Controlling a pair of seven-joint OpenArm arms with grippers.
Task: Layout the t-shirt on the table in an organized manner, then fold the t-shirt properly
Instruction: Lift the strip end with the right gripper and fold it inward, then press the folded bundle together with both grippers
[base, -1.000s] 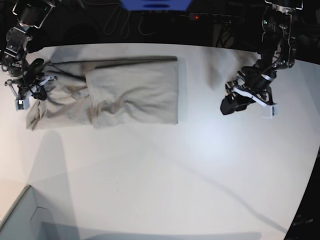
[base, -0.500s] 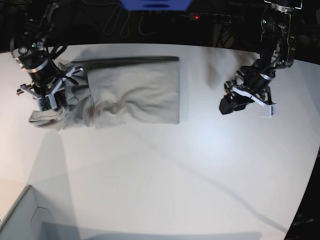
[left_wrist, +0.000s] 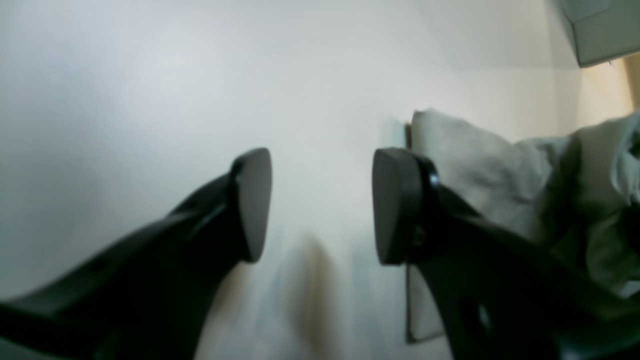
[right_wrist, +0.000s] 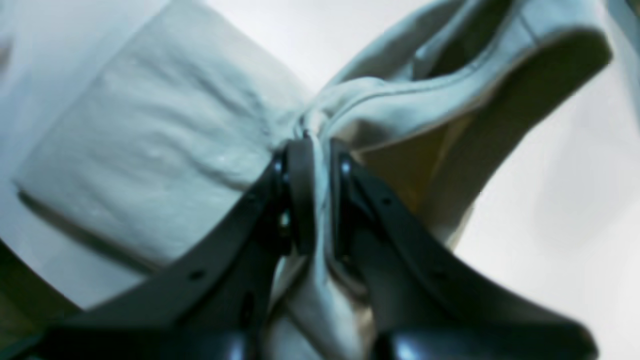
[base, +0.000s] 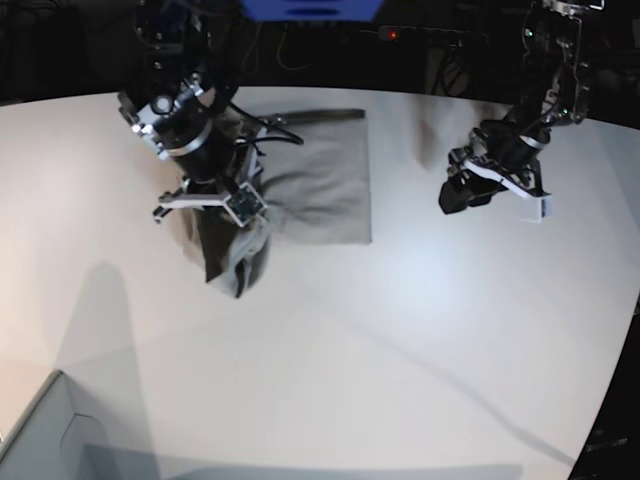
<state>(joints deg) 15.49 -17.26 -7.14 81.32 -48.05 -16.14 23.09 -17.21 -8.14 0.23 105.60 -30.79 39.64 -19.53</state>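
Note:
The light grey-beige t-shirt (base: 325, 185) lies partly folded on the white table (base: 350, 330) at the far middle. My right gripper (base: 212, 212) holds one end of it lifted above the table, and that cloth hangs down in a bunch (base: 235, 260). In the right wrist view, the right gripper (right_wrist: 317, 150) is shut on a hemmed edge of the t-shirt (right_wrist: 150, 165). My left gripper (base: 455, 198) hovers to the right of the shirt, apart from it. The left wrist view shows the left gripper (left_wrist: 322, 205) open and empty, with the t-shirt (left_wrist: 475, 165) beyond its right finger.
A pale box corner (base: 40, 440) sits at the near left of the table, also seen as a box corner (left_wrist: 600, 30) in the left wrist view. Dark equipment and cables line the far edge (base: 310, 40).
My right gripper has carried the shirt's left end up and to the right, over the folded part. The left arm has barely moved.

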